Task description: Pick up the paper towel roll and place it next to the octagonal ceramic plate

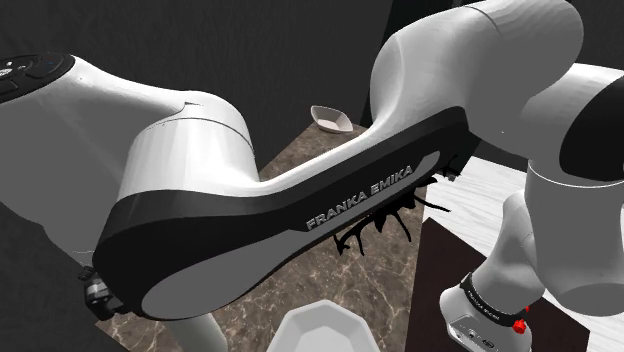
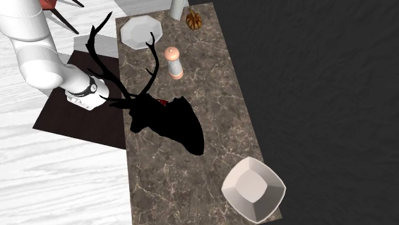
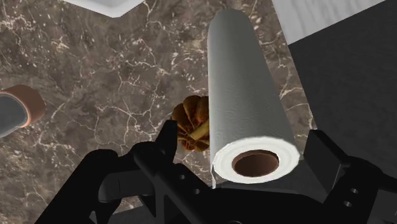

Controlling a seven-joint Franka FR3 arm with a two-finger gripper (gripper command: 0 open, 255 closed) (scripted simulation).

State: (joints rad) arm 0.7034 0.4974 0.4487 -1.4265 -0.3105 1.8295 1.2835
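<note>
Straddling the upright paper towel roll [image 3: 248, 95], which stands at two o'clock from the octagonal plate [image 2: 140, 31] in the second exterior view, the wide-open claw [image 3: 243, 132] should centre, sink lower and squeeze gently.

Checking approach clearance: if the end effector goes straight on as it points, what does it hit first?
The paper towel roll: it sits between the open fingers of the end effector, apparently untouched. The fingers would likely straddle it toward the brown veined counter; depth is unclear.
</note>
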